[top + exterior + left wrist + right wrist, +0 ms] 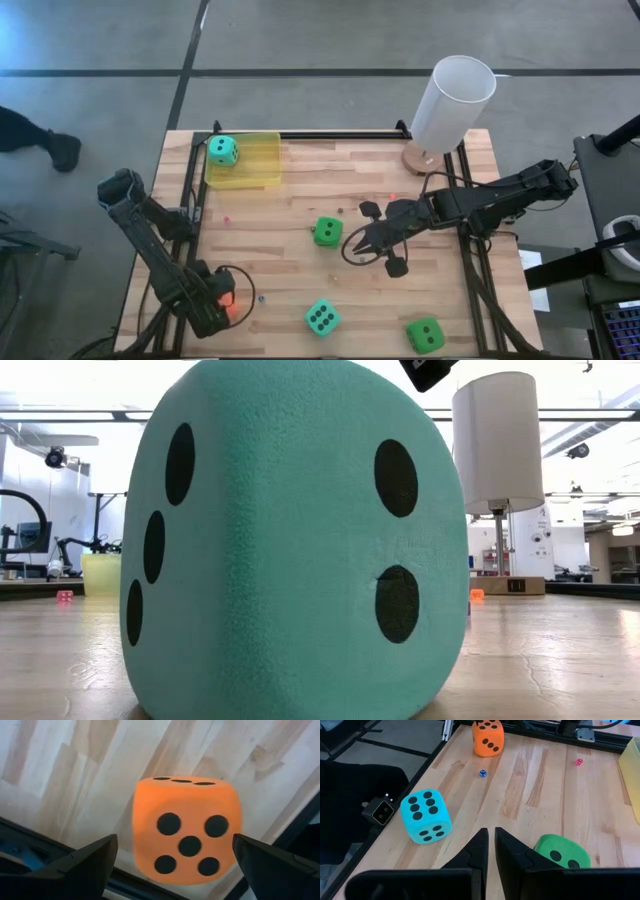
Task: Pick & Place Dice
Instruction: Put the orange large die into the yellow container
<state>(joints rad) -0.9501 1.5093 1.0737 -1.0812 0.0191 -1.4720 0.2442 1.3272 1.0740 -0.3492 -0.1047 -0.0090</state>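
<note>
The left gripper (pixel 228 305) is seen at the lower left of the high view, lowered over the orange-red die (pixel 186 829); in the left wrist view its fingers (pixel 85 865) are spread wide on either side of that die, with gaps visible between pads and cube, so nothing is pinched. The die rests on the wooden table (pixel 300 210) near its edge rail, five pips facing the wrist camera. The right gripper (pixel 352 247) is found at centre right of the high view, just beside a bright green die (pixel 326 232); in the right wrist view its fingers (pixel 479 851) are pressed almost together with nothing between them. One teal die (pixel 223 151) sits inside the translucent yellow tray (pixel 262 168) at the upper left of the table. A second teal die (pixel 321 318) lies at the lower centre and fills the low view. Another bright green die (pixel 425 335) lies at the lower right. A white cylinder (pixel 452 102) on a wooden base is seen at the upper right.
</note>
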